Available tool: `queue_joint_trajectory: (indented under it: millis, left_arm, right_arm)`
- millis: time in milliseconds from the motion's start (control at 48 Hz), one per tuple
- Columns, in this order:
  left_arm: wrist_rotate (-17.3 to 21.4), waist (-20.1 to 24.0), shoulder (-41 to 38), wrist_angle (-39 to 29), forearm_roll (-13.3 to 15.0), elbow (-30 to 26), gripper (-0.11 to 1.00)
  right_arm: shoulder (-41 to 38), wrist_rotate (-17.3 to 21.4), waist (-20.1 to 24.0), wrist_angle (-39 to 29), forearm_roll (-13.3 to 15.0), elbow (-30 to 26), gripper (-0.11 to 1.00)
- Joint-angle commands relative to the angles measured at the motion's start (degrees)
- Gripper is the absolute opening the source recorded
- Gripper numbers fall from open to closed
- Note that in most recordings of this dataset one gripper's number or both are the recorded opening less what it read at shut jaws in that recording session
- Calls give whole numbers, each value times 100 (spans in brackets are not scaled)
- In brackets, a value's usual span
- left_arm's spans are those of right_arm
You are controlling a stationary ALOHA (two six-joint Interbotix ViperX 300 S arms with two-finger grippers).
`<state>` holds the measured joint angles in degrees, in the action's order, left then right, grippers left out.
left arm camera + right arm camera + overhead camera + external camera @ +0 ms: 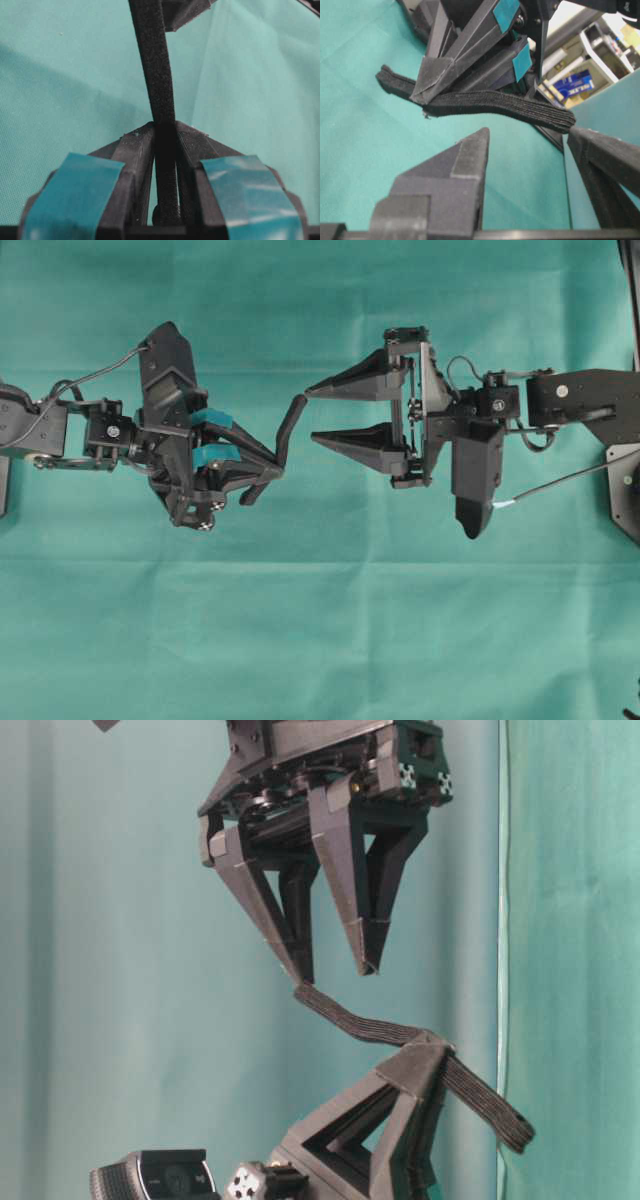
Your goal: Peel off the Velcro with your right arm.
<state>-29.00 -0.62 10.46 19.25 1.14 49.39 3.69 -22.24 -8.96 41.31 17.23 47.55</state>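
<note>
Teal-taped fingers of the left claw are clenched on the Velcro at centre frame overhead. Right claw stands released, its upper fingertip touching the strip's free end above the green bench.

We see two matte black arms. The left gripper has angular ribbed fingers patched with teal tape; a thin grey cable loops at its 10 o'clock. The right gripper has two long, pointed, plain dark-grey fingers, small screws along its frame, and a pale cable trailing toward 4 o'clock.
</note>
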Motion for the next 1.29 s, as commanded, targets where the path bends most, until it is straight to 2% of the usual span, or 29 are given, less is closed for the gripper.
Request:
queue_joint_trajectory:
  millis: [0,604,1271]
  left_arm:
    - [9,26,114,70,9,-97,10]
    - [9,62,123,123,9,-88,10]
    - [9,62,132,123,9,-53,10]
  right_arm:
    - [53,18,35,53,9,-18,19]
    - [9,0,79,88,9,9,19]
    - [237,-9,-176,88,-9,272,19]
